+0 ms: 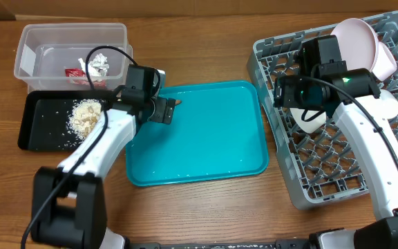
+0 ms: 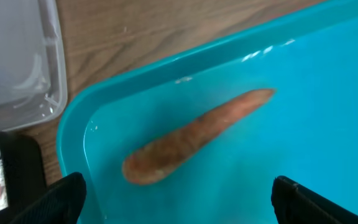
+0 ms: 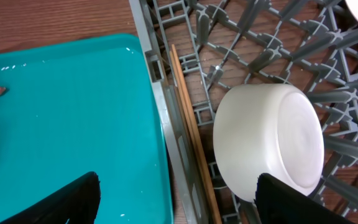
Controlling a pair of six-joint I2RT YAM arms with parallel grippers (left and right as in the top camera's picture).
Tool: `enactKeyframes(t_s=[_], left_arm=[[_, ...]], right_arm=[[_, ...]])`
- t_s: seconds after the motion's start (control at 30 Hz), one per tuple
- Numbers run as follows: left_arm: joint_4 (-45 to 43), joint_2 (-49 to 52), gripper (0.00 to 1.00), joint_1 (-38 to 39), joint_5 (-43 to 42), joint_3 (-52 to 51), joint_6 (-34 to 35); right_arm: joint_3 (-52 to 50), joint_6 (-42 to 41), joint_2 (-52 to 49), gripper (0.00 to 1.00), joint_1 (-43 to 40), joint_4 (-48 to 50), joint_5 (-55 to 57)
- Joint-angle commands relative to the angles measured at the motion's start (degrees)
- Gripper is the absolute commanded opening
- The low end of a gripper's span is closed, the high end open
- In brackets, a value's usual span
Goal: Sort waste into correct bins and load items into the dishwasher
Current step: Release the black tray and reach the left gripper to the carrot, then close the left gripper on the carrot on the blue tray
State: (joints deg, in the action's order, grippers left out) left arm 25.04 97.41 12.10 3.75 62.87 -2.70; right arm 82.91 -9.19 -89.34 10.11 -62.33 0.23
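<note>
A brown wooden table point(image 1: 206, 207) carries a teal tray point(image 1: 206, 145) at its middle. On the tray's bare floor, close to its far left corner, lies the small orange carrot piece point(image 2: 191, 134), flat and slanted, touching nothing but the tray. The left gripper point(image 2: 179, 205) hangs over that corner with its fingers spread wide, one on each side of the left wrist view. The carrot lies ahead of and between the fingers, clear of both, so the gripper holds nothing. Left of the teal tray sits the black tray point(image 1: 33, 131) with a heap of beige food scraps point(image 1: 85, 116). Behind it stands the clear tub point(image 1: 40, 41), which holds the red wrapper point(image 1: 74, 72) and the crumpled paper point(image 1: 99, 63). Right of the teal tray stands the grey dish rack point(image 1: 282, 180). Its far corner holds the pink plate point(image 1: 358, 41), leaning on the pegs. The right gripper point(image 3: 179, 205) hovers over the rack's side nearest the teal tray, jaws wide apart and empty. Under it the white bowl point(image 3: 269, 143) rests tipped on its side among the pegs, its rim close to the right-hand finger; whether they touch I cannot tell. The wooden chopsticks point(image 3: 191, 137) lie along the rack's edge, between the bowl and the teal tray.
</note>
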Motion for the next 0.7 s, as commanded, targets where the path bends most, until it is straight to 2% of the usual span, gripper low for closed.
enactKeyframes(t_s=[0.0,0.1,0.27,0.53,0.63,0.67], left_arm=[[-2.21,3.67,0.97,-0.55,2.21,0.79,-4.83],[-4.57,5.44,0.97,-0.55,2.23,0.79,-7.13],[-7.82,8.00,0.99,-0.55,1.33,0.79,-7.21],[-6.82,11.08,0.97,-0.50,-1.92,0.76,-7.17],[-5.64,11.08,0.87,-0.48,-4.66,0.76,-7.13],[-4.98,11.08,0.81,-0.48,-5.14,0.76,-7.13]], right_arm=[[0.74,0.44,-0.09,0.82,-0.11,0.15,-0.37],[0.74,0.46,-0.09,0.82,-0.11,0.15,-0.37],[0.74,0.46,-0.09,0.82,-0.11,0.09,-0.37],[0.74,0.46,-0.09,0.82,-0.11,0.04,-0.37],[0.74,0.46,-0.11,0.82,-0.11,0.02,-0.35],[0.74,0.46,-0.09,0.82,-0.11,0.02,-0.37]])
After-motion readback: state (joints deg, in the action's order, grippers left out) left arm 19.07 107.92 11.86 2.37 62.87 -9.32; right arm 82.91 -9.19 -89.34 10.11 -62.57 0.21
